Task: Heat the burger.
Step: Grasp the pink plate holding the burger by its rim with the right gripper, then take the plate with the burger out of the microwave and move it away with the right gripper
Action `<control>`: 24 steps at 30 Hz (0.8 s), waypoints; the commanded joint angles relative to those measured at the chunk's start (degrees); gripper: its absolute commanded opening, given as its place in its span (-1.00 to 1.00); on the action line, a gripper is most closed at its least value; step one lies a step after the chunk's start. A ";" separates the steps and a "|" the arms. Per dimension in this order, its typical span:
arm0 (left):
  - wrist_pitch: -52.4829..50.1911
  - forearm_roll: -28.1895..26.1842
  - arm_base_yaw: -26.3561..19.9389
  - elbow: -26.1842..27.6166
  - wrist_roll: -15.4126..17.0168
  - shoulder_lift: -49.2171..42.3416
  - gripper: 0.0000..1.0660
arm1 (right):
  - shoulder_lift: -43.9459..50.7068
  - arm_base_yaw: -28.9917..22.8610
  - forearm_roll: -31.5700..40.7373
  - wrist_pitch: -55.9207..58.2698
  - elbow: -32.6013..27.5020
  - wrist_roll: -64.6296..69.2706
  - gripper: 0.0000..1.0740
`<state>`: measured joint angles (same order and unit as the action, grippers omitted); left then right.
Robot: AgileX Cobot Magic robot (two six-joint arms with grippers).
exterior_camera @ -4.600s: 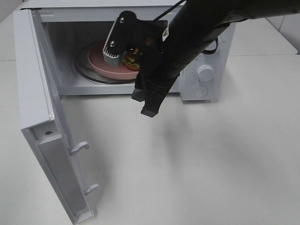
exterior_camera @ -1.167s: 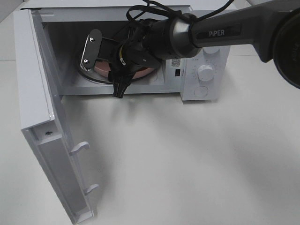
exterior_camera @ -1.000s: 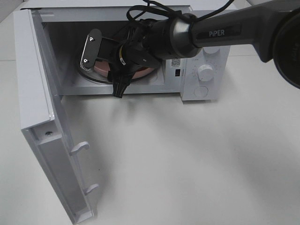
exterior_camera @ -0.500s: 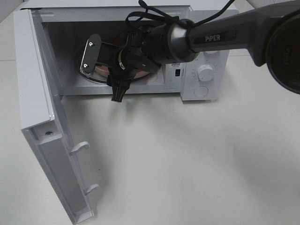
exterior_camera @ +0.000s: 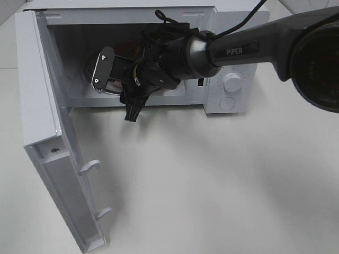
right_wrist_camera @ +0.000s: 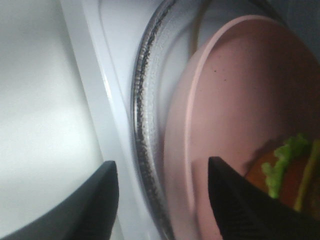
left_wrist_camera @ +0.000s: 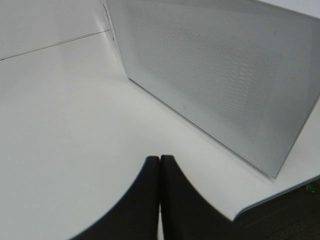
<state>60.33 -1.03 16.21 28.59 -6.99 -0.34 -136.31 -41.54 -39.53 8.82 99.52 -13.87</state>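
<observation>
The burger [right_wrist_camera: 292, 167] sits on the pink plate [right_wrist_camera: 235, 115] inside the open microwave [exterior_camera: 233, 58] — on the glass tray [right_wrist_camera: 150, 125]. The right gripper [right_wrist_camera: 162, 200] is spread apart and empty, at the plate's rim. The left gripper [left_wrist_camera: 160, 172] is pressed together over the bench [left_wrist_camera: 60, 125] — beside the microwave door [left_wrist_camera: 215, 75].

"PiPER" on right arm [exterior_camera: 249, 45]; nothing else legible.

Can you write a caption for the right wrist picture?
Open right gripper over the pink plate holding the burger.
</observation>
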 commanded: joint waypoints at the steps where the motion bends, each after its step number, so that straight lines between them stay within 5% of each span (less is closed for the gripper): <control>1: -0.74 0.00 -0.06 -0.11 0.23 -1.09 -0.99 | -0.63 0.11 -0.06 0.06 0.34 0.29 -0.01; 8: -0.74 0.00 -0.06 -0.11 0.23 -1.09 -0.99 | -1.15 0.11 0.00 0.29 0.34 0.29 -0.11; 14: -0.74 0.00 -0.06 -0.11 0.23 -1.09 -0.99 | -1.15 0.11 -0.06 1.89 0.34 0.29 -0.66; 21: -0.74 0.00 -0.06 -0.11 0.23 -1.09 -0.99 | -1.15 0.06 -0.06 3.50 0.34 0.29 -1.00; 24: -0.74 0.00 -0.06 -0.11 0.23 -1.09 -0.99 | -1.09 0.06 -0.06 3.72 0.34 0.29 -1.00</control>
<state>60.33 -1.03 16.21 28.59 -6.99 -0.34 -137.17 -41.83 -39.71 10.43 99.98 -14.21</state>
